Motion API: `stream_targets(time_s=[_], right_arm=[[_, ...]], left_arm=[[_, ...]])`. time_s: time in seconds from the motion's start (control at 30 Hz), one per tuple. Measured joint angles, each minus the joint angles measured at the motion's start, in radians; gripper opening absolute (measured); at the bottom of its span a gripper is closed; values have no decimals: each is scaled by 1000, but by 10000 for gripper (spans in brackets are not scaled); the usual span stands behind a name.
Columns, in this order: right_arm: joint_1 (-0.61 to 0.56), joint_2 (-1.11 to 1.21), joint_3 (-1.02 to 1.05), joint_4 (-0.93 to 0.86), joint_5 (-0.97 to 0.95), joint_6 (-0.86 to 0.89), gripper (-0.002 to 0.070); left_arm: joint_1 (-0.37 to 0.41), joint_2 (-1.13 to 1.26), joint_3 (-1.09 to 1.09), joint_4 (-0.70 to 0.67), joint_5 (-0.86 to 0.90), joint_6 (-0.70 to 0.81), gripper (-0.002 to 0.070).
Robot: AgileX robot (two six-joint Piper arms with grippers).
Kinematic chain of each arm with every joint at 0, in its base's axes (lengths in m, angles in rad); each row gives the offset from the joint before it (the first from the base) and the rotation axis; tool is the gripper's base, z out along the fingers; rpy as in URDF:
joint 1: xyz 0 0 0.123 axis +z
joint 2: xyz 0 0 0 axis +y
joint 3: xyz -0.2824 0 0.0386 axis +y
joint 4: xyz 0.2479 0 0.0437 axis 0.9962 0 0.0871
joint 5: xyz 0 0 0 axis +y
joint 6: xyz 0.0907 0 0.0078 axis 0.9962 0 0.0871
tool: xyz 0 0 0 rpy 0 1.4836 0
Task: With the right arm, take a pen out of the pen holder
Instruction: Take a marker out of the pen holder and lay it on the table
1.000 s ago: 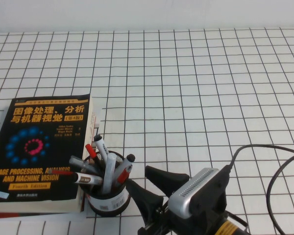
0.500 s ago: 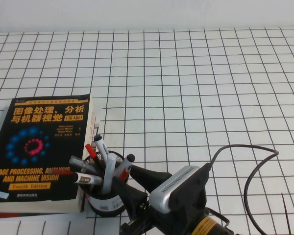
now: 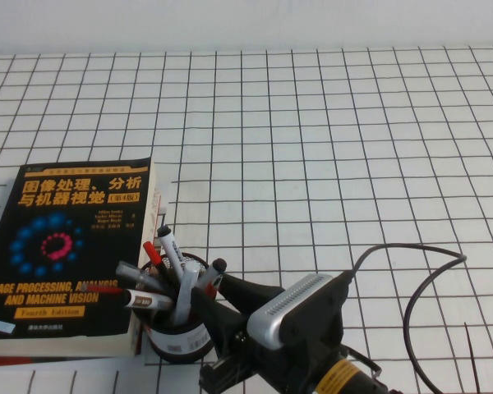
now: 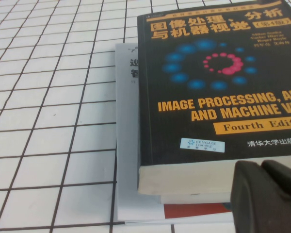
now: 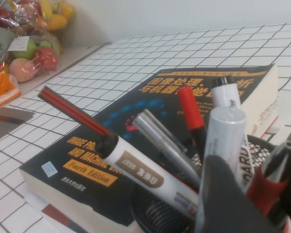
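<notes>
While the right claw point(image 3: 207, 289) sits low at the near edge of the gridded worktop point(image 3: 329, 148), we see the pen holder point(image 3: 177, 338) standing upright just in front of it. The holder is a black mesh cup with a white label, and it touches or nearly touches the near right corner of a black textbook point(image 3: 66, 238).

The cup is crowded. It holds a white marker with a black cap point(image 3: 171, 246), a red pen point(image 3: 151, 249), a grey pen point(image 3: 138, 274), a labelled white marker point(image 3: 144, 300) leaning low over the book, a thin red-and-black pencil point(image 3: 105, 289), a tall pale marker point(image 3: 183, 287) and a red-banded marker point(image 3: 210, 281).

The right claw's fingers stand apart, one on each side of the red-banded marker, which rests in the cup with the others. We cannot tell whether either finger touches it.

The left claw point(image 4: 262, 167) has its fingers together on nothing and hovers by the near edge of the textbook, which lies on a white booklet point(image 4: 126, 121).
</notes>
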Motion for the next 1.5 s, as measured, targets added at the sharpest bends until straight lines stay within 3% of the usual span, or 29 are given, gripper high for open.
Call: stream_targets(time_s=[0.23,0.63,0.83,1.5], right_arm=[[0,0,0,5,0,0,168],[0,8,-13,49,-2,0,141],[0,11,-31,51,0,0,89],[0,-29,-33,57,39,-34,78]], left_arm=[[0,0,0,0,0,0,-4],[0,0,0,0,0,0,-4],[0,0,0,0,0,0,-4],[0,0,0,0,0,0,-4]])
